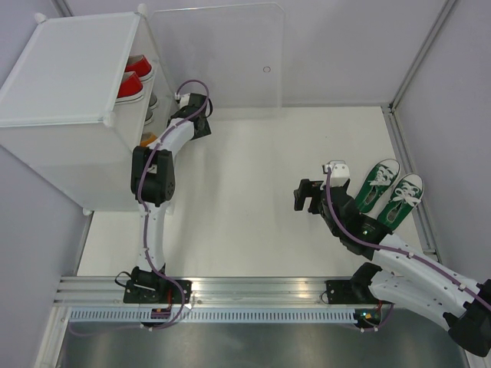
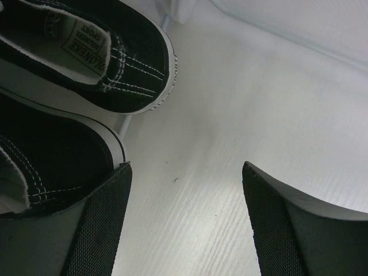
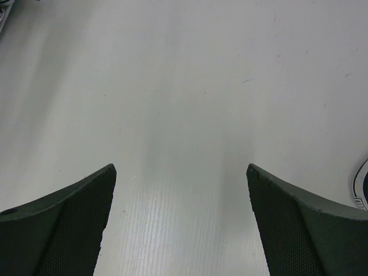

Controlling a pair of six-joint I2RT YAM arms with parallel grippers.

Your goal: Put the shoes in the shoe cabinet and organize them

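The shoe cabinet (image 1: 65,77) stands at the back left, its clear door panel (image 1: 219,54) swung open. Inside it I see red shoes (image 1: 132,77), two grey ones (image 1: 152,102) and an orange one (image 1: 147,140). My left gripper (image 1: 186,103) is at the cabinet's opening; in the left wrist view it (image 2: 187,172) is open with nothing between its fingers, and two black shoes (image 2: 86,46) lie just to its left, the nearer one (image 2: 46,167) beside the left finger. A green pair (image 1: 390,193) sits at the right. My right gripper (image 1: 305,197) hovers left of that pair, open (image 3: 181,169) over bare table.
The white table (image 1: 253,192) is walled by pale panels at the back and the right (image 1: 430,92). The open door leans along the back wall. A metal rail (image 1: 253,287) carrying both arm bases runs along the near edge.
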